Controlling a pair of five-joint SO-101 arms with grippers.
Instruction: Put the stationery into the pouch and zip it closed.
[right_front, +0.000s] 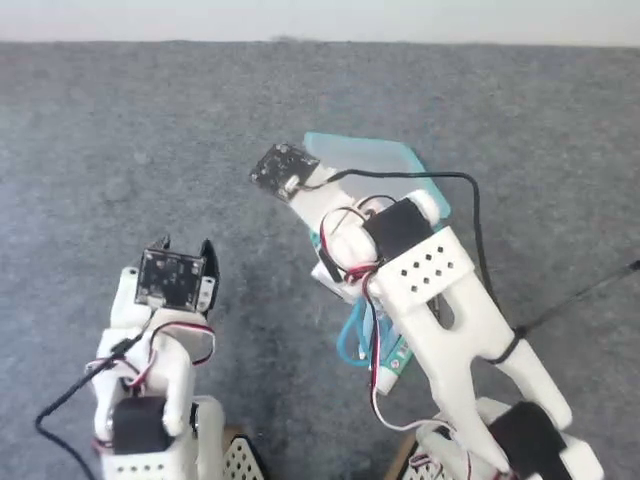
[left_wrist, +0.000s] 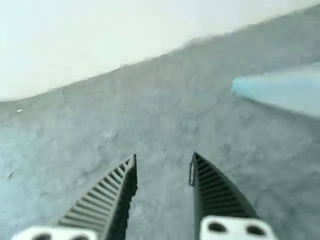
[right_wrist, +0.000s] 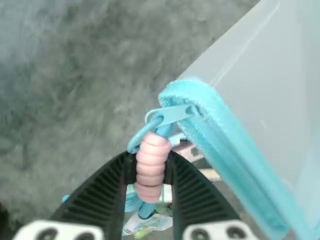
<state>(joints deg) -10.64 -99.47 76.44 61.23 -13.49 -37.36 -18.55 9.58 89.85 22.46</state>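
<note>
At the lower left of the high view, the left gripper (right_front: 187, 246) stands over bare grey worktop (right_front: 100, 130), well apart from the pouch. In its own wrist view the left gripper (left_wrist: 164, 157) has its ridged fingers (left_wrist: 107, 195) spread with nothing between them. The same grey worktop (left_wrist: 165, 110) runs ahead to a pale wall (left_wrist: 100, 35), and one corner of the pouch (left_wrist: 285, 90) shows at the right edge.

Right of centre in the high view, the translucent blue pouch (right_front: 400, 165) is partly lifted off the worktop. The right arm (right_front: 450, 300) comes up from the lower right and covers most of the pouch's middle and lower part. A black cable (right_front: 475, 210) arches over its right side. Red and white wires (right_front: 345, 250) crowd the wrist.

At the pouch's lower end, a printed item (right_front: 395, 355) and a blue loop (right_front: 350, 340) show partly under the arm. What the item is cannot be told.

In the right wrist view, the right gripper (right_wrist: 148, 156) has its fingers (right_wrist: 100, 195) pinching the pink ribbed zip pull (right_wrist: 150, 170). The pull hangs on a blue cord from the zip slider (right_wrist: 172, 115). The slider sits at the end of the blue zip band (right_wrist: 230, 150), along the edge of the pouch (right_wrist: 260, 75).
</note>
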